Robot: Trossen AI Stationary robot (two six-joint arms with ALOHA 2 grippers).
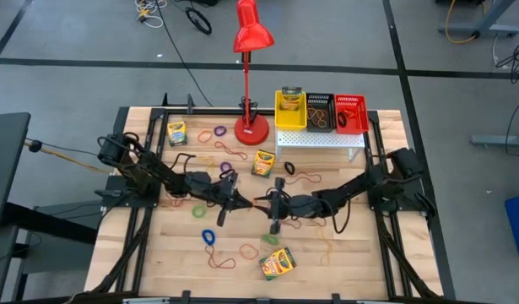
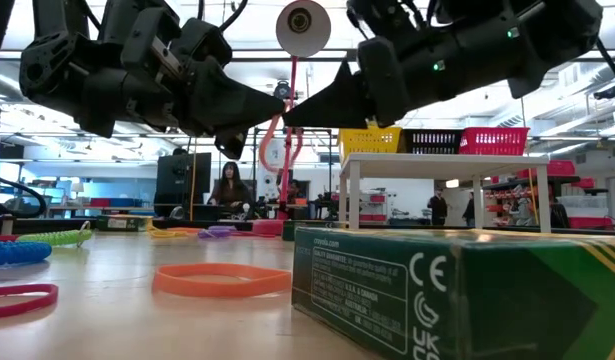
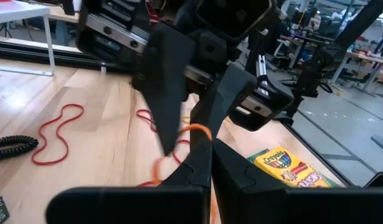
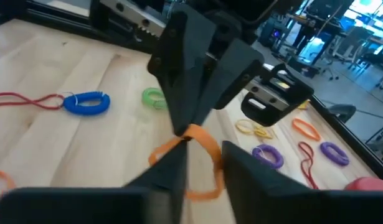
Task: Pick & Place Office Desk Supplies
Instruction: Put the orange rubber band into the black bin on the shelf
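Note:
A thin orange rubber band (image 4: 207,149) hangs above the middle of the table. My left gripper (image 1: 245,203) comes in level from the table's left and is shut on it. My right gripper (image 1: 261,203) meets it tip to tip from the right. Its fingers are open, one on each side of the band's loop (image 4: 211,163). Crayon boxes lie on the table at the far left (image 1: 176,133), in the middle (image 1: 263,162) and at the near edge (image 1: 278,263). Loose rubber bands, such as a blue one (image 1: 208,237) and a green one (image 1: 198,211), lie flat on the wood. My left gripper pinches the top of the orange band (image 4: 190,132) between its two fingertips, coming level from the table's left. The band hangs below the tips as a slack loop, clear of the table. Whether my right gripper's fingers (image 4: 175,165) touch the band, I cannot tell.
A red desk lamp (image 1: 251,35) stands at the far middle on its round base (image 1: 251,129). To its right a white stand (image 1: 320,139) carries yellow (image 1: 290,110), black (image 1: 320,112) and red (image 1: 351,112) bins. A crayon box (image 2: 467,290) fills the low view's near right.

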